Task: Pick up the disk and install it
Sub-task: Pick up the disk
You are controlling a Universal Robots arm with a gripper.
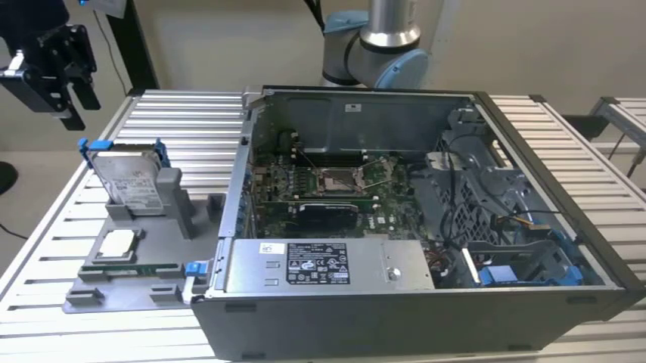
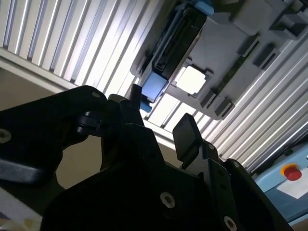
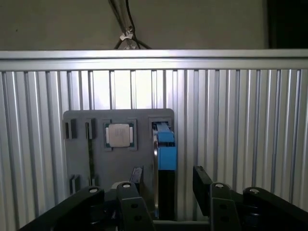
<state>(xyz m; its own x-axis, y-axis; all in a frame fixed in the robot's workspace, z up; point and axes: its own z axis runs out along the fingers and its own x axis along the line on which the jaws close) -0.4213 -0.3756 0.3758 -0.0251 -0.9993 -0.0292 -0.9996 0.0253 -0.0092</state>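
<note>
The disk (image 1: 131, 178) stands on edge in a slot of the grey holder (image 1: 151, 283) at the exterior view's left, its white label facing out and the blue bracket around it. My black gripper (image 1: 81, 110) hangs open in the air above the disk and a little further to that view's left, holding nothing. In the first wrist view the disk's blue bracket (image 3: 166, 150) lies beyond the gap of the gripper (image 3: 168, 180). The second wrist view shows the disk (image 2: 172, 45) edge-on past the gripper (image 2: 161, 115), well clear of the fingertips (image 2: 186, 134).
A small square silver chip (image 1: 116, 243) sits in the holder beside the disk. The open computer case (image 1: 404, 227) takes up the middle and right of the slatted table (image 1: 60, 227), with blue-tabbed bays (image 1: 515, 274) at its front right. The arm's base (image 1: 379, 45) stands behind the case.
</note>
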